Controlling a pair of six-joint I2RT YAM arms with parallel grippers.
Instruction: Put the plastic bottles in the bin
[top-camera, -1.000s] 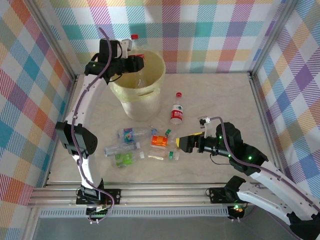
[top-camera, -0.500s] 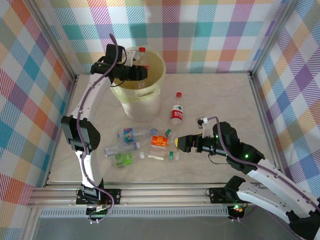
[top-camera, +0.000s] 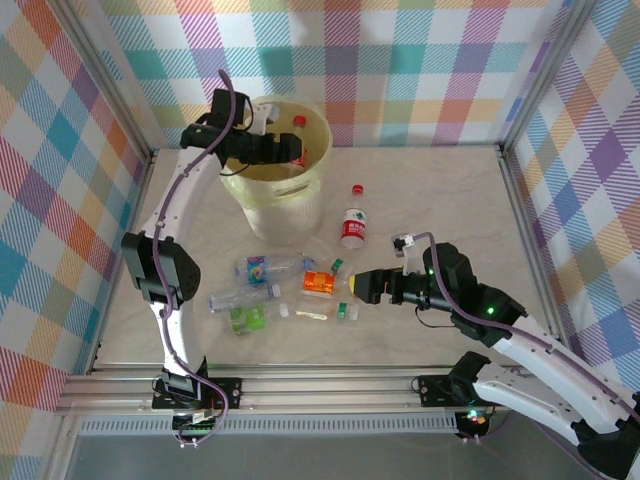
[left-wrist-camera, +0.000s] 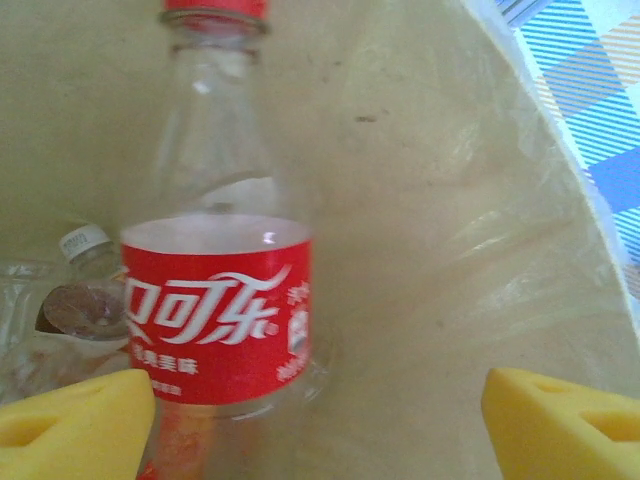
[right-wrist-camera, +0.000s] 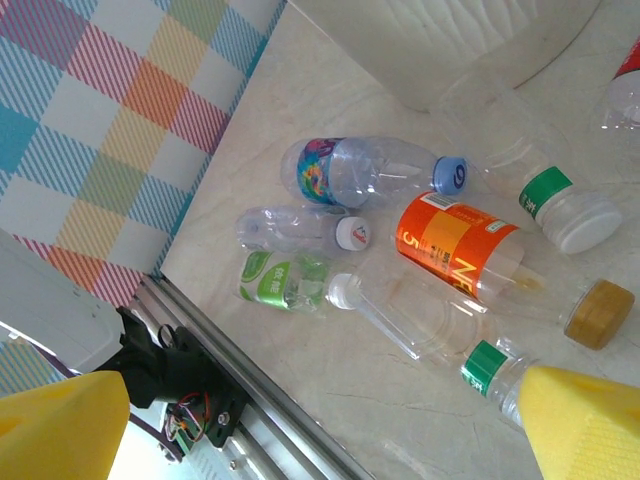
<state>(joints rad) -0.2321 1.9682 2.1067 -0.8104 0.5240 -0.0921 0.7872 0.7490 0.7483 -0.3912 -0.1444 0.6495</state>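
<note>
Right gripper (top-camera: 352, 287), nearest the arm bases: its yellow pads (right-wrist-camera: 60, 425) are spread wide with nothing between them, and it is poised at the right edge of a cluster of plastic bottles lying flat on the table (top-camera: 440, 200). The cluster includes an orange-labelled bottle (right-wrist-camera: 455, 240), a blue-capped bottle (right-wrist-camera: 360, 170), a small white-capped bottle (right-wrist-camera: 295, 230) and a crushed green-labelled bottle (right-wrist-camera: 275, 280). A clear green-banded bottle (right-wrist-camera: 485, 365) lies just beside the gripper's right pad.

Farther out, a red-capped bottle (top-camera: 353, 225) lies on the table apart from the cluster, near the bin (top-camera: 275, 195).

Farthest, the left gripper (top-camera: 292, 150) reaches over the bin's rim. Its jaws stand apart and grasp nothing. Directly before it a red-labelled bottle (left-wrist-camera: 215, 310) stands roughly upright inside the bin, close to one pad and well clear of the other, its red cap against the pale yellow wall. Another bottle (left-wrist-camera: 85, 245) lies at the bin's bottom.
</note>
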